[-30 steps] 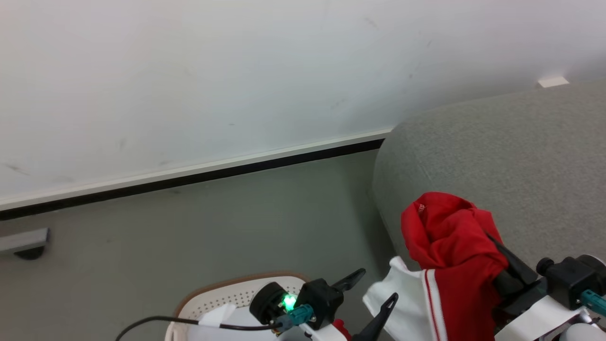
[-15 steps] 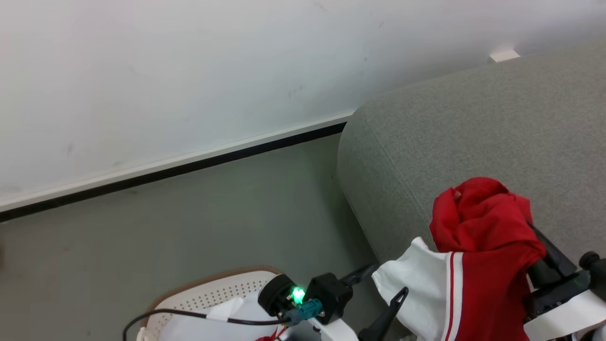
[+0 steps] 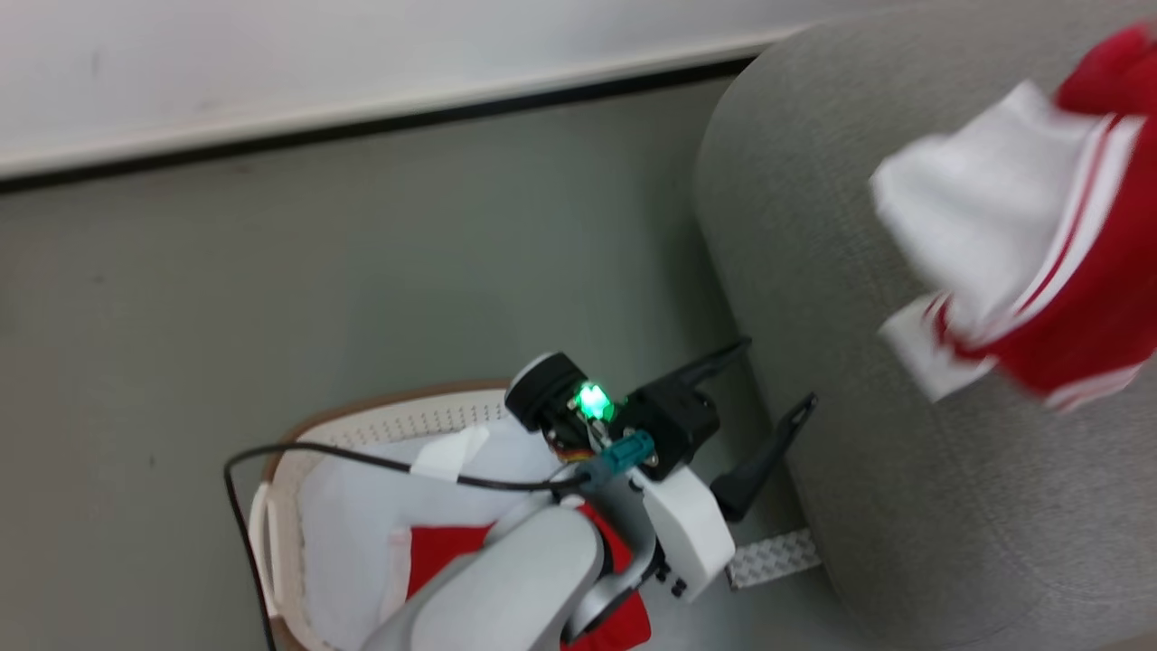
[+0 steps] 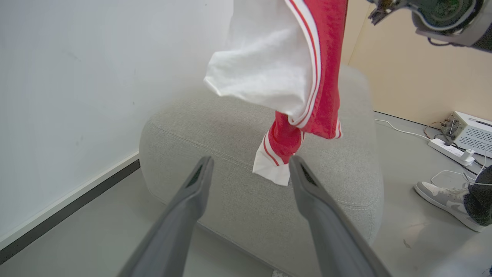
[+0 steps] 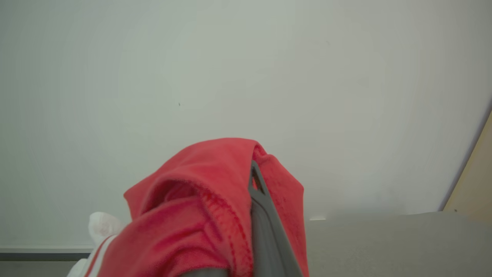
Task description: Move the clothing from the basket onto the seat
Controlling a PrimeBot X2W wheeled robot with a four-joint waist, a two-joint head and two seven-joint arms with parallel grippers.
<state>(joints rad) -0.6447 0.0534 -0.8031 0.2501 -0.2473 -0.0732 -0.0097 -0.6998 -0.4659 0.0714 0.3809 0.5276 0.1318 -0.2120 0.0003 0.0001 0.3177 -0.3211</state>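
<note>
One red-and-white garment [image 3: 1021, 244] hangs from my right gripper [image 5: 246, 192], fingers pinched on its red fold, above the grey sofa [image 3: 859, 452]: the carry step. My left gripper [image 3: 777, 371] is spread wide and empty, the basket [image 3: 380, 420] behind its fingers holding more red clothing [image 3: 443, 551]. Next, I judge: lower the garment, then release it onto the sofa.

Before me a white wall [image 3: 271, 54] meets the grey floor [image 3: 271, 271] along a dark skirting strip [image 3: 362, 127]. Off to my side, a person's grey-and-white shoe [image 4: 446, 202] rests near a white power strip [image 4: 449, 151] and a white box [image 4: 471, 132].
</note>
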